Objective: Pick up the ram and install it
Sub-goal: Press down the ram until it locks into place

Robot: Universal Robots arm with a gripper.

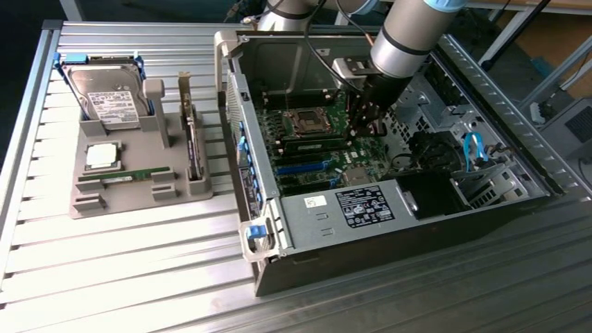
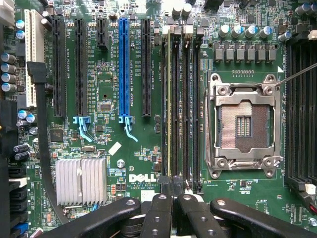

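In the exterior view, we see the arm reaching down into the open computer case on the counter. Its pincer hangs low over the green board, just beside the empty processor socket. The ram appears to stand in one of the long slots there, though we read it poorly from this angle. On the exterior view's left, well apart from the case, a grey holder carries a hard drive, a square silver chip and a spare green stick. We judge that any sideways drift down here would knock the pincer against the socket or the case wall.

In the wrist view, the pincer is clenched, its tips together directly over the near end of the ram. The ram shows edge-on in its slot, between dark empty slots. We cannot tell whether the tips nip its edge or only press on it.

The main risk we see is uneven seating. A push on one end alone could leave the far end high, tilt the stick, and strain the slot or its end clips. If the stick is slightly off the slot's line, force would flex the board. The socket lies open near by, and a slip towards it could harm its contacts.
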